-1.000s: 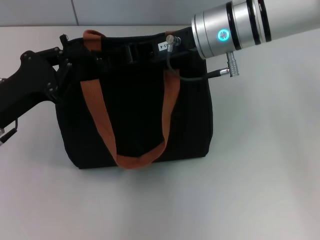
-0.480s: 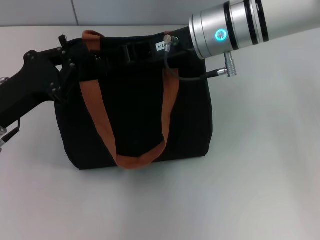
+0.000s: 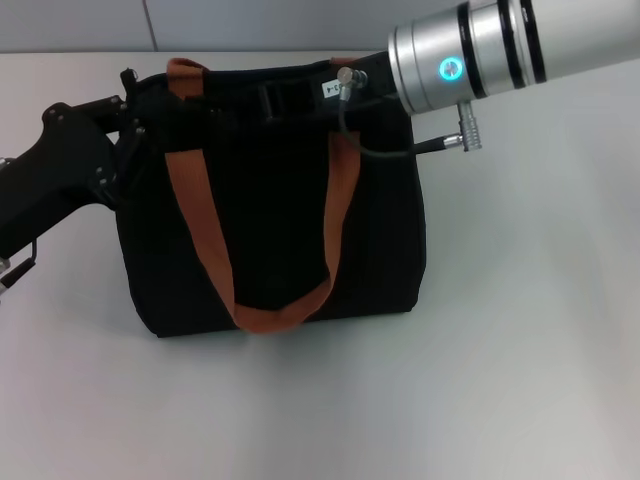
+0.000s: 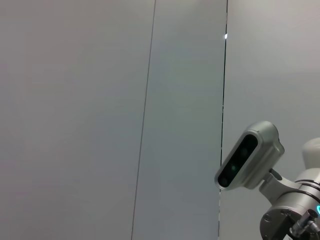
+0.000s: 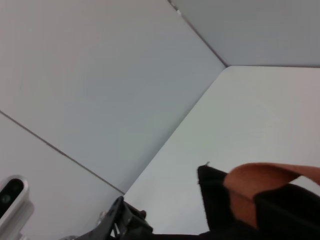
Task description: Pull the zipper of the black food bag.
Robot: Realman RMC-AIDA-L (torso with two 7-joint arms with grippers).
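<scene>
Across the middle of the head view sits the bag [image 3: 270, 200], black and squarish, upright on the pale table [image 3: 520, 330], its orange-brown strap [image 3: 260, 250] drooping in a long loop down the front face. A second bit of strap shows at the bag's upper left corner.

Left tool [image 3: 135, 105] is up at the upper left of the frame, black, pressed right against the bag's top corner beside that strap end; whether it is spread or pinched, cannot tell from here. Its dark arm runs off the left edge.

Right arm [image 3: 480, 55] comes in from the upper right, a silver cylinder with a glowing cyan ring, a cable looping below it. Its tool [image 3: 290, 95] lies along the bag's top edge, black on black, and its grip cannot be made out either.

The zipper itself is lost in the dark top edge under that tool; no silver pull shows.

Left wrist view gives only grey wall panels and a silver camera housing [image 4: 250, 162] at the lower right. Right wrist view catches the bag's corner [image 5: 215, 195] and strap end [image 5: 260, 182] at the bottom, table beyond.
</scene>
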